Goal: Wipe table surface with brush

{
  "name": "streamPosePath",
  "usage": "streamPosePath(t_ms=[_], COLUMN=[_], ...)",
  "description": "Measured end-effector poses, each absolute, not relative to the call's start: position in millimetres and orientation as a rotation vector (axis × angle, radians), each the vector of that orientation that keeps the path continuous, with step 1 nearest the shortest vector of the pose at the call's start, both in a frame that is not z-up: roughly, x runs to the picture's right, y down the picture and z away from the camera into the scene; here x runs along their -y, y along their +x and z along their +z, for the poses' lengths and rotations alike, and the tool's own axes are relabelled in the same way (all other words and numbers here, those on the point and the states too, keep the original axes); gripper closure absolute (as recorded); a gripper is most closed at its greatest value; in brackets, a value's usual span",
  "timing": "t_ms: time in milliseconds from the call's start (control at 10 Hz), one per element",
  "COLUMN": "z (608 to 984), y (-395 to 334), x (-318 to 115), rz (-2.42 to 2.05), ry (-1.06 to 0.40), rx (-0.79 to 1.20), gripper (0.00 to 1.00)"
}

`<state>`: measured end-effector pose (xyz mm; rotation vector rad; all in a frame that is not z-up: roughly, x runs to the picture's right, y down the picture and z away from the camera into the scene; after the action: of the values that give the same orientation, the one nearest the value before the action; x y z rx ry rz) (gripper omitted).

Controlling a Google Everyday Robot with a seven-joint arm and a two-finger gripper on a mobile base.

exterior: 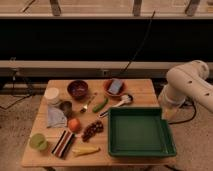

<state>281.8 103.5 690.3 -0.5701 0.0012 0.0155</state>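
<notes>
Brush [115, 105] — slim, white, round-headed; end effector [169, 112] seemingly beside green tray [140, 109].

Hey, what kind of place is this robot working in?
Probably a robot test lab or staged indoor setup, not a real kitchen: a slatted wooden table crowded with food items and a green tray, a cable trailing down a dark backdrop, and the arm's tool hanging at the table's right edge.
</notes>
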Motion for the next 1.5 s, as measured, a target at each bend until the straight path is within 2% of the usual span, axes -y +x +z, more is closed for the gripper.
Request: streamPosePath(t_ms=[800,1500], z=[775,845], y=[178,134], x=[-30,-24], rz=[-0.225,-0.279], ry=[-0.471,-0.411], rx=[0.243,0.311], gripper=[0.35,0.35])
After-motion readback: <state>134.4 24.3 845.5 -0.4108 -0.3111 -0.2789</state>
